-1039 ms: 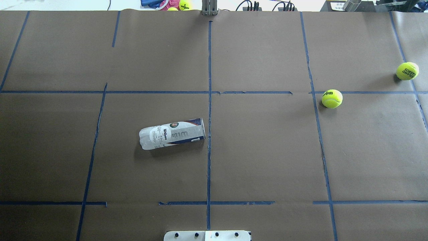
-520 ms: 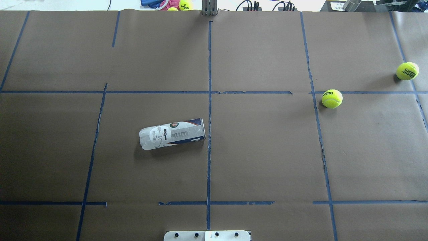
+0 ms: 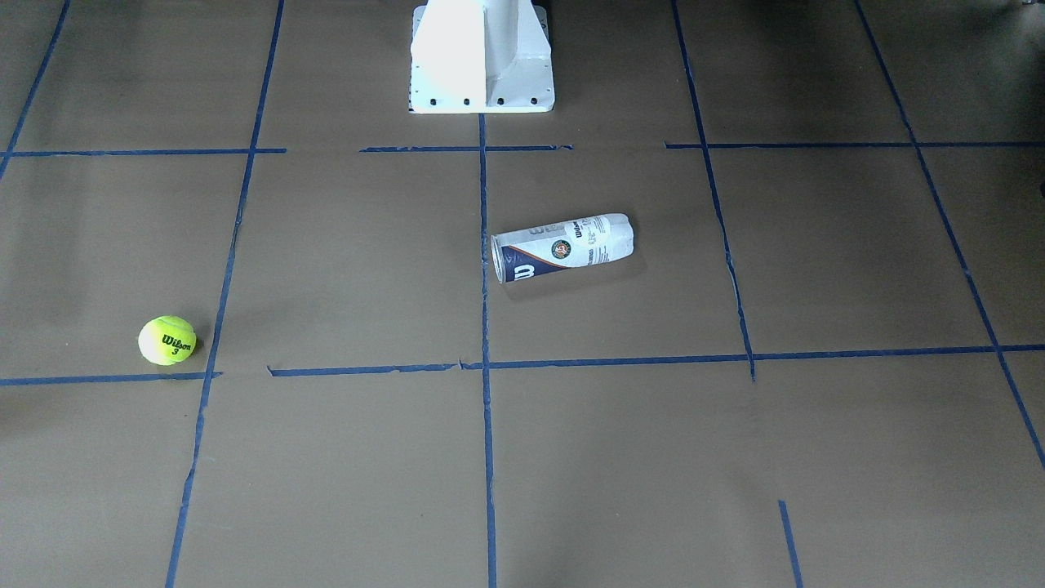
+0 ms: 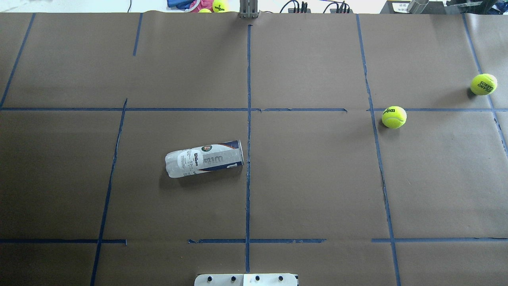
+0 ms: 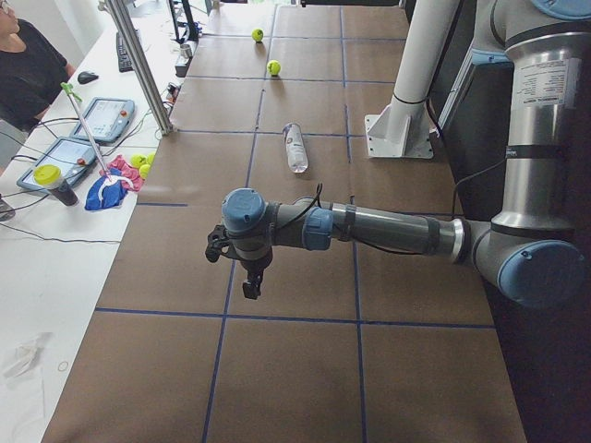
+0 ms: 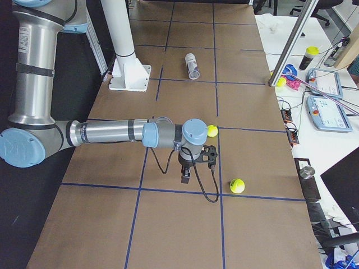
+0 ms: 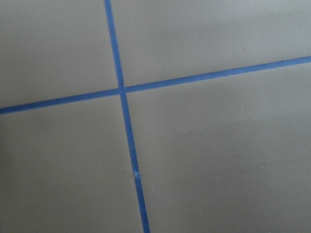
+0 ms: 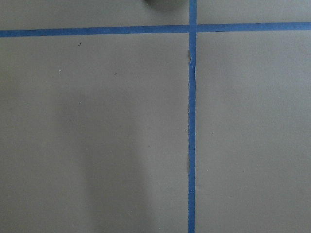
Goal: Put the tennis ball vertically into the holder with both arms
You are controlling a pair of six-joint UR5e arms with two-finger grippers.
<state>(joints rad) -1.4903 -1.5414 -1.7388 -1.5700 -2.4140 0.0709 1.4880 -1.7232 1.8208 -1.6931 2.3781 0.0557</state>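
The tennis ball (image 3: 167, 340), yellow-green with black "Wilson 3" print, rests on the brown paper on the robot's right side; it also shows in the overhead view (image 4: 394, 117). The holder (image 4: 204, 158), a clear can with a white and navy label, lies on its side left of the centre tape line, open end toward that line (image 3: 562, 247). The left gripper (image 5: 249, 288) hangs over bare paper, far from the holder (image 5: 294, 148). The right gripper (image 6: 185, 176) hangs near the ball (image 6: 212, 130). Both are open. Both wrist views show only paper and tape.
A second ball (image 4: 483, 84) with other print lies near the table's right end. The white pedestal base (image 3: 482, 57) stands at the robot's edge. More balls and a cloth (image 4: 200, 4) lie beyond the far edge. A person (image 5: 23, 65) sits at the side desk.
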